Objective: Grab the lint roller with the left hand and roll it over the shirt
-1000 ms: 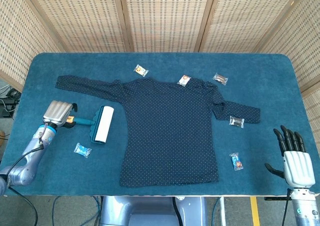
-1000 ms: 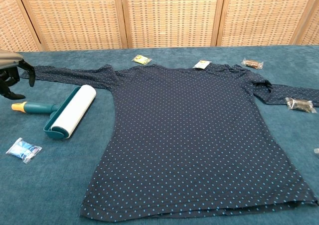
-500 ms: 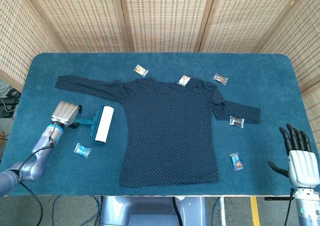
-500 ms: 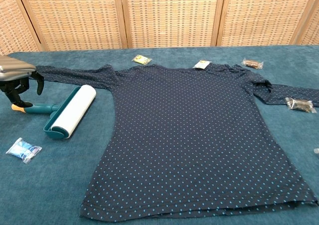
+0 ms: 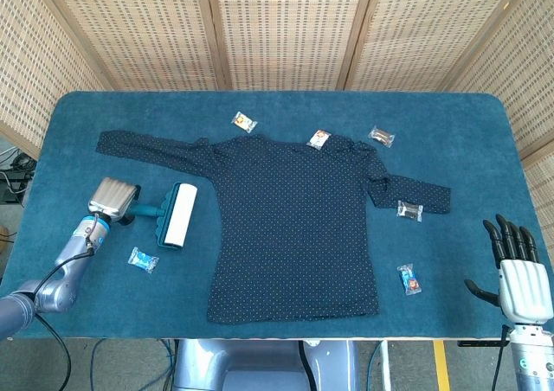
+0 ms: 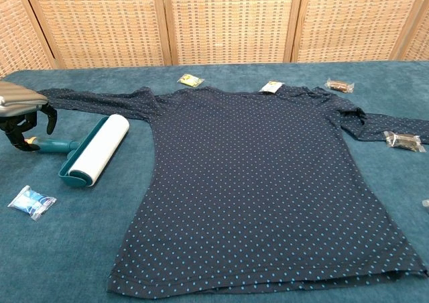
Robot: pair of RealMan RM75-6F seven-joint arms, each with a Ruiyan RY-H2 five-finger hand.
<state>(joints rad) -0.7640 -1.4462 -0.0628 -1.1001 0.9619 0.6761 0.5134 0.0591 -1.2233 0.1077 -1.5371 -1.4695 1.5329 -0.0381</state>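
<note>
On the blue counter (image 5: 286, 105) the dotted shirt (image 5: 294, 227) lies flat; lint roller (image 6: 97, 149) sits just left of it. Left hand (image 5: 112, 199) over its handle, grip unclear. Right hand (image 5: 516, 274) apart, fingers (image 5: 511, 235) spread, holding nothing.

The silver left hand (image 5: 113, 197) covers the end of the teal handle of the white lint roller (image 5: 173, 215); whether its fingers (image 6: 51, 118) touch the handle cannot be told. In the chest view that hand is cut off by the left edge, and the dotted navy shirt's (image 6: 261, 182) right sleeve by the right edge. The small wrapped packets' (image 5: 410, 278) print is too small to read.
</note>
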